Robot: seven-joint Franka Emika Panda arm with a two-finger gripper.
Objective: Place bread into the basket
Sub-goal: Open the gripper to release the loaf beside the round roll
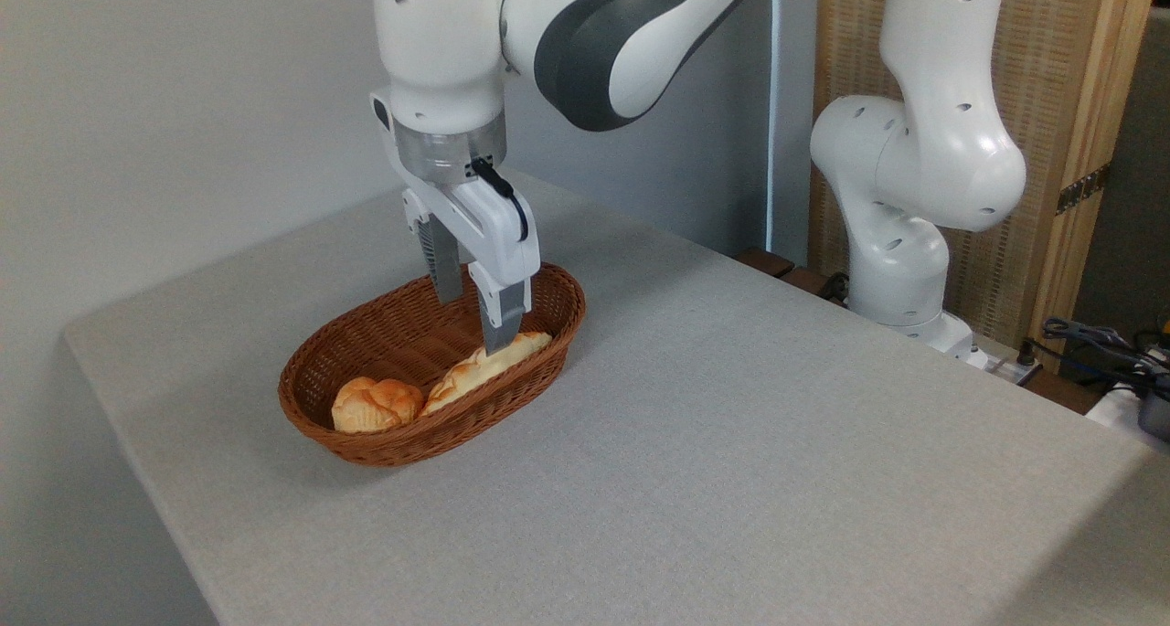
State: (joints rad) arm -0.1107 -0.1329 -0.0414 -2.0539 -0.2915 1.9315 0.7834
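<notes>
The claw (475, 320) of the white and grey robot arm (585, 41) points straight down into the basket, its two grey fingers (445, 265) spread apart with a clear gap between them and nothing held in that gap. The nearer finger's tip comes down right at the upper end of the elongated golden-orange braided loaf of bread (483, 367), and whether it actually touches the crust cannot be told from this angle; the farther finger stands behind it, over the bare woven floor of the basket. The loaf lies inside the oval reddish-brown woven wicker basket (548, 320), stretched along the near wall, with one end beneath the claw and the other reaching down and to the left. Just beside that lower end, at the left of the basket, sits a rounder golden-orange knotted bun (375, 404), and the two appear to touch or nearly so. The basket rests on the pale grey counter (731, 443), left of its middle, with its long axis running from lower left to upper right. Behind the counter on the right stands the white base column of the arm (905, 215), in front of a tan woven panel with a wooden frame (1051, 151), and some dark cables (1097, 338) lie at the far right edge.
</notes>
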